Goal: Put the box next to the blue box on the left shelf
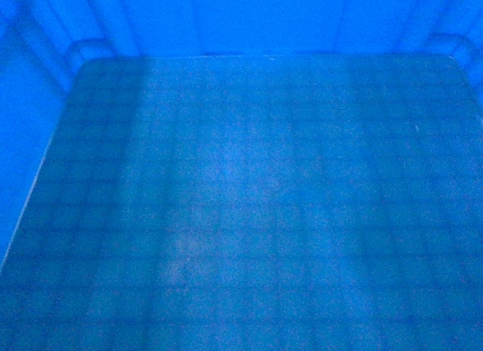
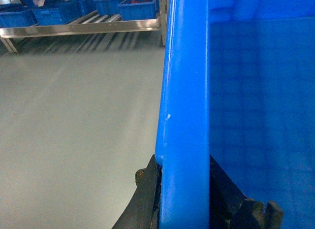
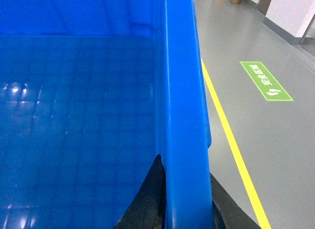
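Grey floor below, box [image 2: 184,115] held level, left pincer [image 2: 183,189] and right pincer [image 3: 184,199] clamped on opposite rims

Head view soft, grainy, saturated blue; box floor [image 3: 74,140] shows glare spots.

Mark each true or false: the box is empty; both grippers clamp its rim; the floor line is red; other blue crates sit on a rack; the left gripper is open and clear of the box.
1. The box is empty. True.
2. The left gripper and right gripper each clamp its rim. True.
3. The floor line is red. False: yellow.
4. Other blue crates sit on a rack. True.
5. The left gripper is open, clear of the box. False: its fingers straddle the rim.
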You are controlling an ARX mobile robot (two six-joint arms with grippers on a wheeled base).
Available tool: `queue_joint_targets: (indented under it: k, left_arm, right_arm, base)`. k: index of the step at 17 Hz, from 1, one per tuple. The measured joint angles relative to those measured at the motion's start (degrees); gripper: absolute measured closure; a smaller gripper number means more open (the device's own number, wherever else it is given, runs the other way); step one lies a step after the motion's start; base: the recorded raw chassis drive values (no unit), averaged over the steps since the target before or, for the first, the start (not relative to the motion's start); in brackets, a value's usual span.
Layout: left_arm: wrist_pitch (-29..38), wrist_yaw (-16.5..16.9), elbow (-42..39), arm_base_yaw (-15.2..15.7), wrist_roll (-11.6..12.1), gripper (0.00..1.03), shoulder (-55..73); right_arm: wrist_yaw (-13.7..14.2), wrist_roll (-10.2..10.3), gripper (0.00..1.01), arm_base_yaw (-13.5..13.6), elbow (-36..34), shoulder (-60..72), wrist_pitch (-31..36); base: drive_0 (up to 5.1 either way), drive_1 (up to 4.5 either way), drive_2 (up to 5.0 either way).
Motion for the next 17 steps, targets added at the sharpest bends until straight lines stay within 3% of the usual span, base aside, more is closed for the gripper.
queue_joint_targets:
  k: [17]
  left_arm:
    - [0.0, 0.1, 0.0, 0.0, 0.1, 0.88, 0.1]
  right_arm:
    - [0.1, 0.0, 0.91, 0.0, 0.0, -0.1, -0.2]
  base:
    - [-0.1, 3.92, -4.1]
